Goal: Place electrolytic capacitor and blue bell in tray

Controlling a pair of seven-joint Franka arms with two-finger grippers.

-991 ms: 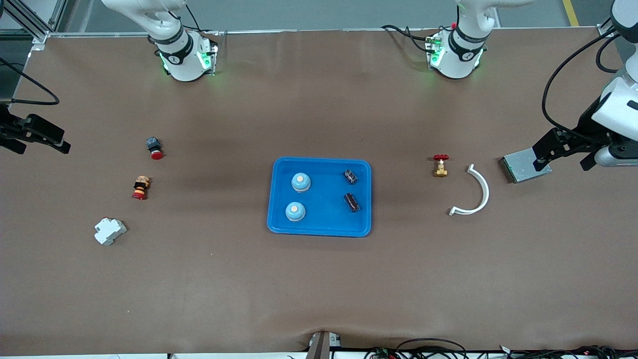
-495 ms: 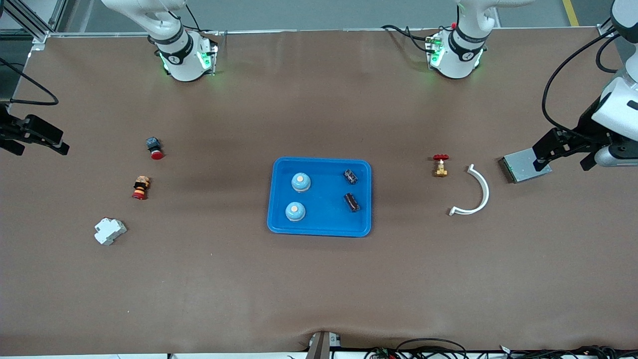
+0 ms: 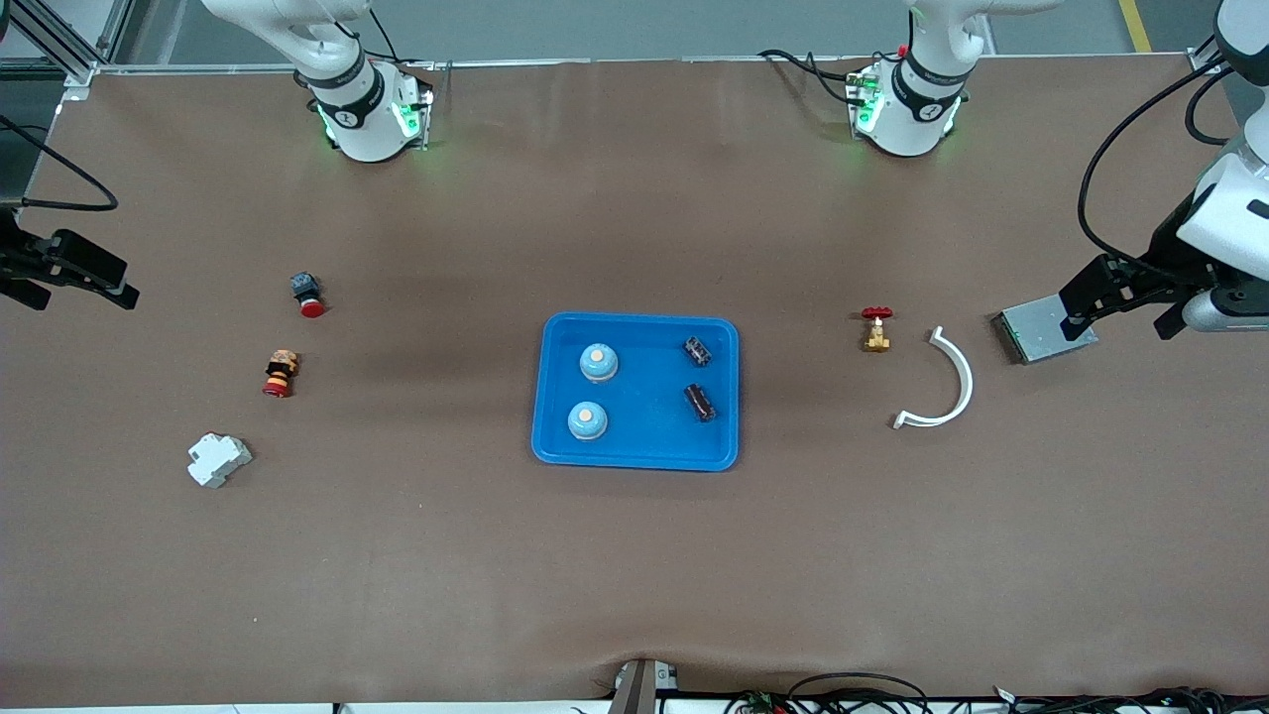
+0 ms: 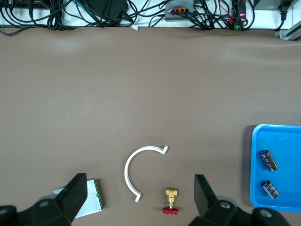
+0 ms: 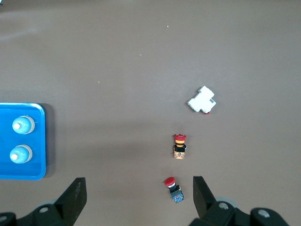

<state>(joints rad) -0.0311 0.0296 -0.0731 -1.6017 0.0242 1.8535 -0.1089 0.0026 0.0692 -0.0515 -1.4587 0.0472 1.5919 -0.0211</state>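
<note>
The bright blue tray [image 3: 639, 454] lies mid-table. In it sit two blue bells [image 3: 599, 363] [image 3: 587, 420] toward the right arm's end and two black electrolytic capacitors [image 3: 697, 350] [image 3: 700, 402] toward the left arm's end. The tray's edge also shows in the left wrist view [image 4: 256, 165] with both capacitors [image 4: 269, 160] [image 4: 270, 189], and in the right wrist view [image 5: 41, 141] with both bells [image 5: 22, 125] [image 5: 20, 153]. My left gripper [image 3: 1120, 297] hangs open and empty over the grey metal plate [image 3: 1036, 332]. My right gripper [image 3: 69, 270] hangs open and empty at the right arm's end of the table.
Toward the left arm's end lie a brass valve with a red handle [image 3: 876, 329] and a white curved clip [image 3: 947, 382]. Toward the right arm's end lie a red and blue toy figure, a red and orange toy figure and a white block [image 3: 219, 459].
</note>
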